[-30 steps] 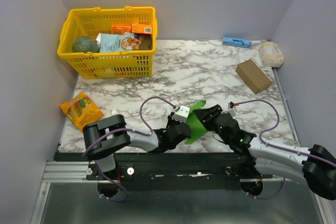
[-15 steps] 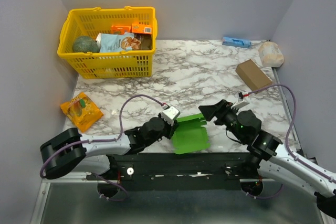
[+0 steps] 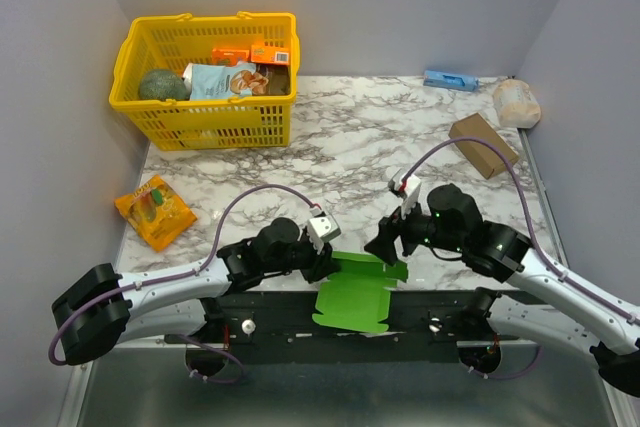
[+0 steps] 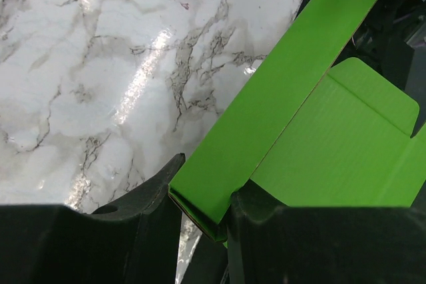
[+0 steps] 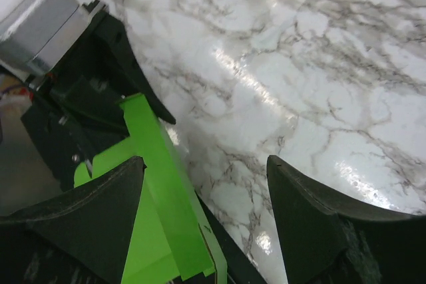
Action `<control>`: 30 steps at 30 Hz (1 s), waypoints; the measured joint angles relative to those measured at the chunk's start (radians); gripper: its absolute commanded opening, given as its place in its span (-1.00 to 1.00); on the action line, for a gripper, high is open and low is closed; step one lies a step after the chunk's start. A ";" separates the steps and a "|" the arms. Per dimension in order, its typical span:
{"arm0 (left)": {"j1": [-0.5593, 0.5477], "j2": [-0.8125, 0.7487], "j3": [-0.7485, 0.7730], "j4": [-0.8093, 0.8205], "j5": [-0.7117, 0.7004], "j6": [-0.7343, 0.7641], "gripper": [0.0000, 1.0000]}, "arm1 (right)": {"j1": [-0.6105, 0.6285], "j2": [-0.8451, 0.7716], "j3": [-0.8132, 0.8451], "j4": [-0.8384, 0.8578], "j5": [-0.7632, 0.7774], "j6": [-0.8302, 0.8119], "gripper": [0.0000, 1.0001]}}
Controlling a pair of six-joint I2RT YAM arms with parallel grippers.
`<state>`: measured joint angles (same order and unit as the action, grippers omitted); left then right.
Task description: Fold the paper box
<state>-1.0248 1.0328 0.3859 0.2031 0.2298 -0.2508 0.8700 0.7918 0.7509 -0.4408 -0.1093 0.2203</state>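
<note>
The paper box [image 3: 355, 295] is a bright green creased card held up in the air, partly over the table's near edge. My left gripper [image 3: 326, 253] is shut on its left rim. In the left wrist view the folded green edge [image 4: 219, 164] sits pinched between the two black fingers [image 4: 150, 194], at my left gripper [image 4: 203, 197]. My right gripper [image 3: 385, 243] hovers at the card's far right corner, open. In the right wrist view a green strip of the paper box [image 5: 156, 184] stands just inside the left finger [image 5: 93, 211], and my right gripper [image 5: 203, 184] holds nothing.
A yellow basket [image 3: 215, 125] of groceries stands at the back left. An orange packet [image 3: 155, 210] lies at the left edge. At the back right are a brown cardboard box [image 3: 483, 144], a white bag [image 3: 517, 103] and a small blue item [image 3: 450, 79].
The right gripper opened, let go of the green card and drew back. The left arm pulled the card toward the near edge, where it is now held in the air with its far strip folded up.
</note>
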 measured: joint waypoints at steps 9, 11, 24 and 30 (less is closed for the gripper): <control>0.002 0.000 0.006 -0.035 0.043 0.000 -1.00 | 0.011 0.076 0.000 -0.079 -0.238 -0.084 0.64; 0.002 0.000 0.011 -0.035 0.048 0.000 -1.00 | 0.019 0.108 0.000 -0.081 -0.256 -0.090 0.62; 0.002 -0.002 0.016 -0.061 0.049 0.005 -1.00 | 0.033 0.198 0.000 -0.084 -0.291 -0.101 -0.24; 0.002 -0.005 0.027 -0.082 0.002 0.003 -0.31 | 0.046 0.200 0.000 -0.080 -0.264 -0.105 -0.47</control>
<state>-1.0229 1.0283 0.4133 0.1207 0.2317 -0.2478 0.9157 0.9920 0.7509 -0.5213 -0.3729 0.1154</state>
